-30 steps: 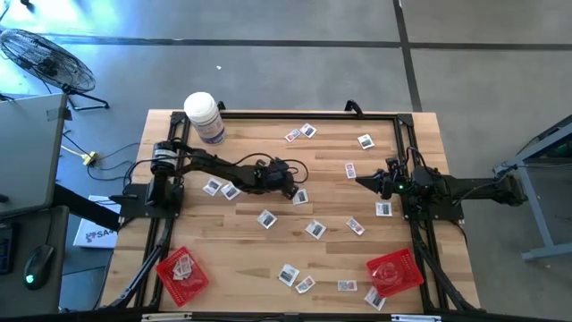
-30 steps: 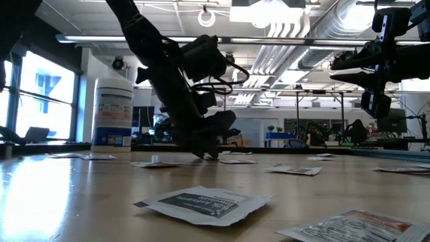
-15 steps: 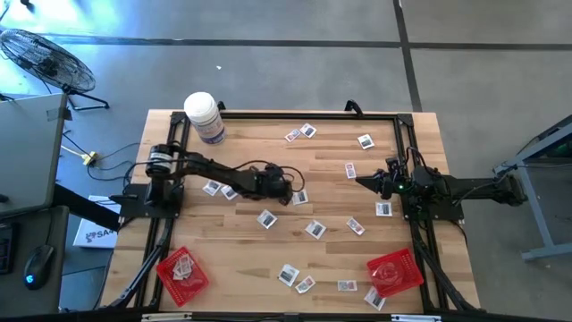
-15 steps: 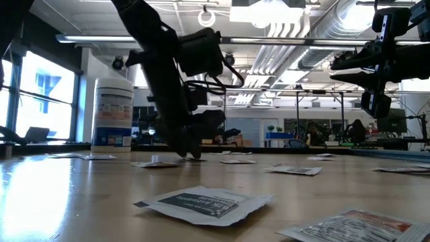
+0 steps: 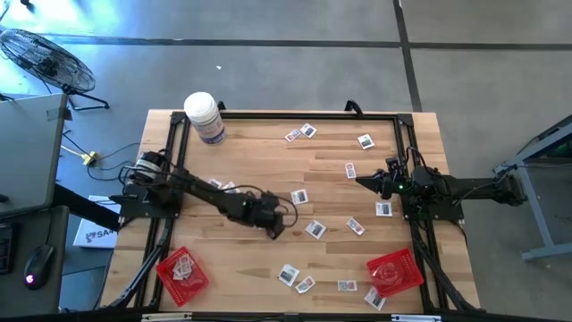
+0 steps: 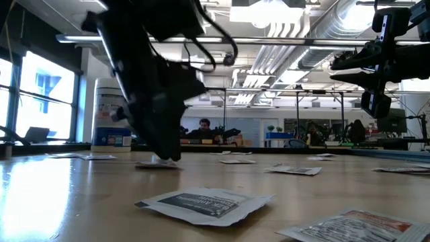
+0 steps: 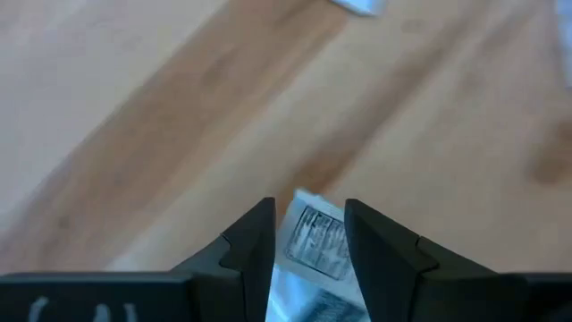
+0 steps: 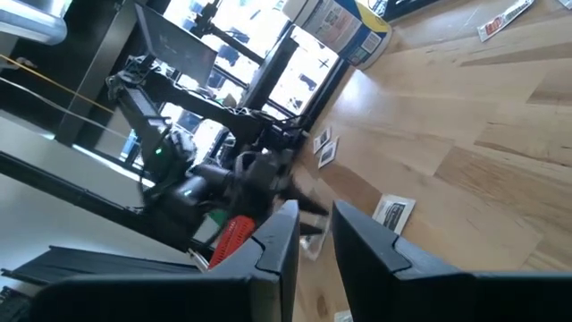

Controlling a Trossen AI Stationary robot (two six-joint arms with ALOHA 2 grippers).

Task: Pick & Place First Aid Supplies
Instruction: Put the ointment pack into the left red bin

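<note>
The left end effector is lowered at the centre of the wooden surface, its 2 fingers set narrowly on either side of 1 white packet; whether they grip it cannot be told. The right end effector hangs above the surface's right side, fingers narrowly apart, holding nothing.

From my remote station: the right end effector hangs above the wooden table, its two dark fingers a narrow gap apart with nothing between them. A white packet lies just beyond them. Farther off, the left arm bends low, the white bottle near bright windows.
</note>
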